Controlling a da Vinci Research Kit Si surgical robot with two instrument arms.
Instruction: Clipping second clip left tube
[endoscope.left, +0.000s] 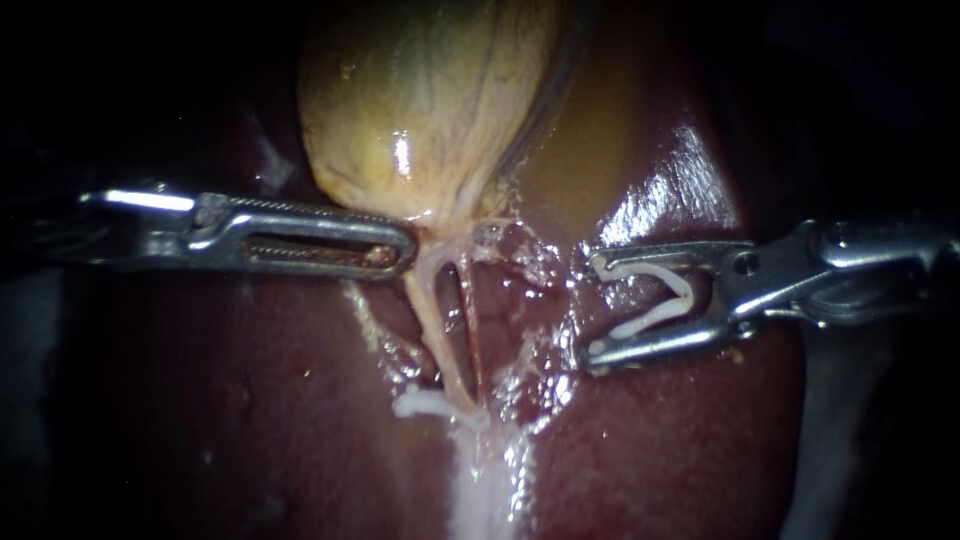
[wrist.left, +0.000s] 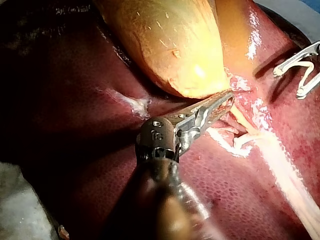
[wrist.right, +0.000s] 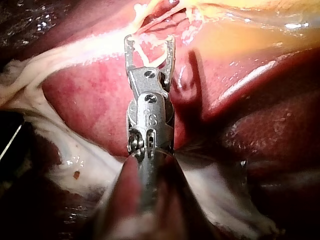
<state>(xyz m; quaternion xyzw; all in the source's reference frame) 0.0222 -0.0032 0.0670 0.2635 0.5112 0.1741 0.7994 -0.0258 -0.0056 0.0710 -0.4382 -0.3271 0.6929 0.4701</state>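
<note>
Pincer of left instrument (endoscope.left: 405, 245) is clamped on the lower end of the gallbladder (endoscope.left: 430, 100), just above the left tube (endoscope.left: 432, 320). This pale tube runs down over the liver (endoscope.left: 680, 450). A white clip (endoscope.left: 425, 403) sits across its lower end. Pincer of right instrument (endoscope.left: 590, 308) is spread wide, holding an unclosed second clip (endoscope.left: 650, 319). It sits beside the left tube, to its right and clear of it.

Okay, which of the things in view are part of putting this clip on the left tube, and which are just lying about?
In the job:
- right instrument, carrying the open clip
- left tube
- placed clip, low on that tube
- left instrument, holding the gallbladder

Just there:
- liver
- right tube
</note>
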